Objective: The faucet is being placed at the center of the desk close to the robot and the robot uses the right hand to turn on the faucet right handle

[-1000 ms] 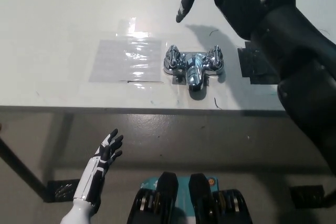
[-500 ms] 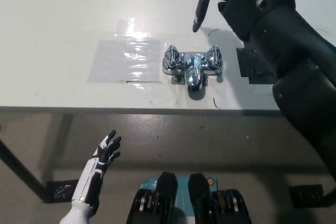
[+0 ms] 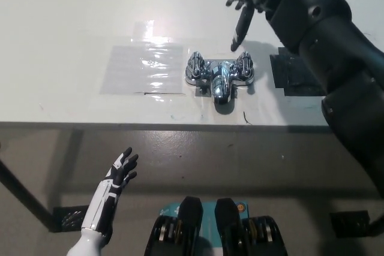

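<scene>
Faucet (image 3: 219, 76) of chrome is set on the white desk (image 3: 72, 16), near the middle of its front edge. The black right hand (image 3: 247, 4) is held open above and just behind the right handle (image 3: 245, 66), with nothing grasped, fingers spread and one pointed down; contact cannot be told. The white left hand (image 3: 119, 172) is held open and empty below the desk edge.

I see a big white desk (image 3: 72, 40) filling the top of the frame. A shiny clear sheet (image 3: 144, 67) lies flat on it, catching bright light. Below is grey floor (image 3: 240, 160), with a dark desk leg (image 3: 18, 193) at the lower left.
</scene>
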You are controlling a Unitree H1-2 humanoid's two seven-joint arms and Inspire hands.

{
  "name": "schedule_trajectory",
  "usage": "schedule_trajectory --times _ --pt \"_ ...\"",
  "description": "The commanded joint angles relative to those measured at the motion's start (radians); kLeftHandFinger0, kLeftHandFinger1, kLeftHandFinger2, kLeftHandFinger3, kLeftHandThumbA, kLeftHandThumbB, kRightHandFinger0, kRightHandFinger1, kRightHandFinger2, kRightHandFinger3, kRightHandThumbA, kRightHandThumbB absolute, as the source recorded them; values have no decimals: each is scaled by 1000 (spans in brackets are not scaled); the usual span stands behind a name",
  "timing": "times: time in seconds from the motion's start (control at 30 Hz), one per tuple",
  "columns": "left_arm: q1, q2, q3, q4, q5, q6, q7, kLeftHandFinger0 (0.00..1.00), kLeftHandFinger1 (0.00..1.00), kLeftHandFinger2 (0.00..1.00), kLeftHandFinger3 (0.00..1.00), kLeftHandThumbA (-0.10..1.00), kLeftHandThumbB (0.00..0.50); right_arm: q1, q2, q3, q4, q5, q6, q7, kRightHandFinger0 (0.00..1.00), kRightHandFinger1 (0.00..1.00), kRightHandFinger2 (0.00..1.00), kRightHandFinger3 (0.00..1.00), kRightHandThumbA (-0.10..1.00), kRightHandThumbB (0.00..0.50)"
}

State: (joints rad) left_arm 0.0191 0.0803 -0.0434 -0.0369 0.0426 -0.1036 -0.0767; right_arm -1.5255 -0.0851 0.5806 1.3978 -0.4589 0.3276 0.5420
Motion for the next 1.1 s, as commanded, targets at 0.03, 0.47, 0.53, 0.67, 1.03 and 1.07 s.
schedule_trajectory --times 0.03,0.47,0.53,0.67,1.03,1.07 --pt "-12 12 13 -36 -8 -22 1 1000 1000 1000 1000 1000 81 -34 -3 33 5 -53 -2 -25 1000 1000 1000 1000 1000 196" --pt "-20 17 10 -43 6 -5 3 1000 1000 1000 1000 1000 85 -9 11 55 16 -72 0 -24 1000 1000 1000 1000 1000 192" --pt "-20 17 9 -46 10 -4 4 1000 1000 1000 1000 1000 85 -6 13 48 17 -65 1 -30 1000 1000 1000 1000 1000 187" --pt "-20 15 10 -57 13 12 8 1000 1000 1000 1000 1000 78 -6 16 48 17 -66 7 -29 1000 1000 1000 1000 1000 201" --pt "-23 16 11 -64 12 6 7 1000 1000 1000 1000 1000 84 -5 23 63 25 -81 2 -2 1000 1000 1000 1000 1000 192" --pt "-22 16 11 -66 7 9 5 1000 1000 1000 1000 1000 78 -3 23 62 25 -81 2 -2 1000 1000 1000 1000 1000 183"
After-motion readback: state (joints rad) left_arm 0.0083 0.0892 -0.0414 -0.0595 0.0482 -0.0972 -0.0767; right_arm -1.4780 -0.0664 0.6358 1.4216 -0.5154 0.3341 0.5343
